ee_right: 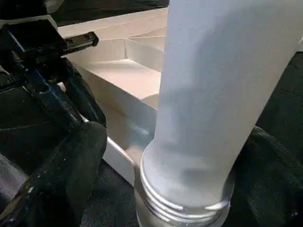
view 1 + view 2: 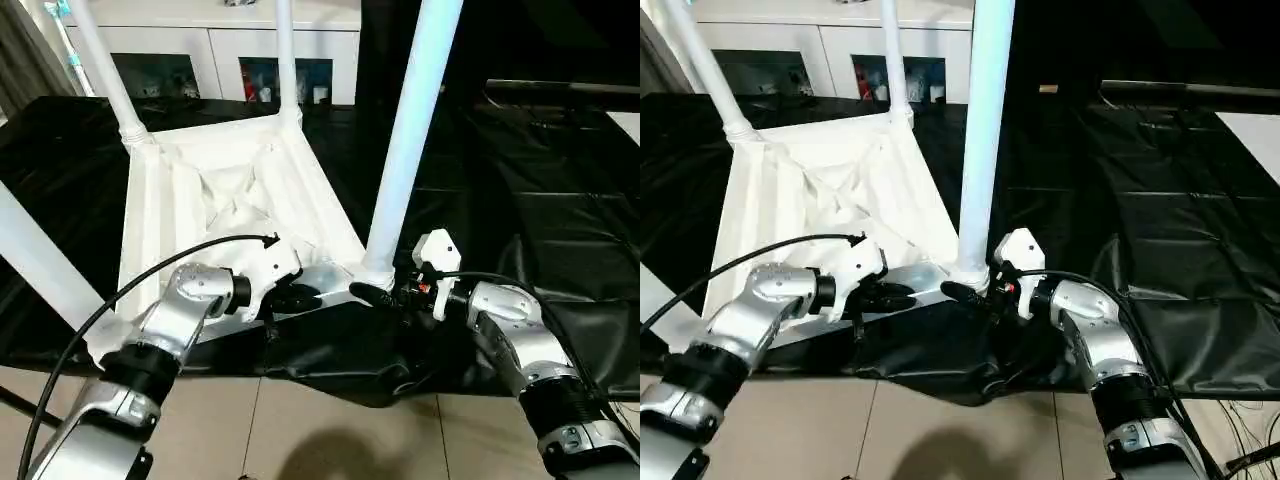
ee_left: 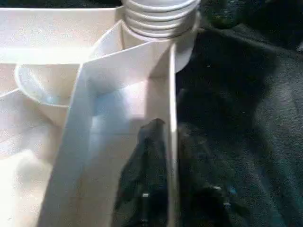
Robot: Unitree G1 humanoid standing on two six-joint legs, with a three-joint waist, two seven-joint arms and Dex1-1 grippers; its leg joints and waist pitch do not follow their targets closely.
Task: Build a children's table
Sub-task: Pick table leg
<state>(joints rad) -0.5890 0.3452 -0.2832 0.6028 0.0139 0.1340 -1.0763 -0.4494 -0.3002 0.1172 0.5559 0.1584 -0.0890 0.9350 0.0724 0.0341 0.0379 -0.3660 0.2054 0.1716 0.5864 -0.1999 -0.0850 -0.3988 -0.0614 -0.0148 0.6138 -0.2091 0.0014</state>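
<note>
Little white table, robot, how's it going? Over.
Left pincer shut on tabletop rim. Right pincer open beside near leg. Table upside down, legs up.

The children's table (image 2: 215,200) lies upside down on a black sheet, its white ribbed underside facing up. Long white tapered legs stand upright in the rounded corner sockets — the nearest leg (image 2: 410,140) rises at the near right corner, its ringed base seated in the socket. Two far legs (image 2: 105,70) also stand up — one at each back corner.
</note>
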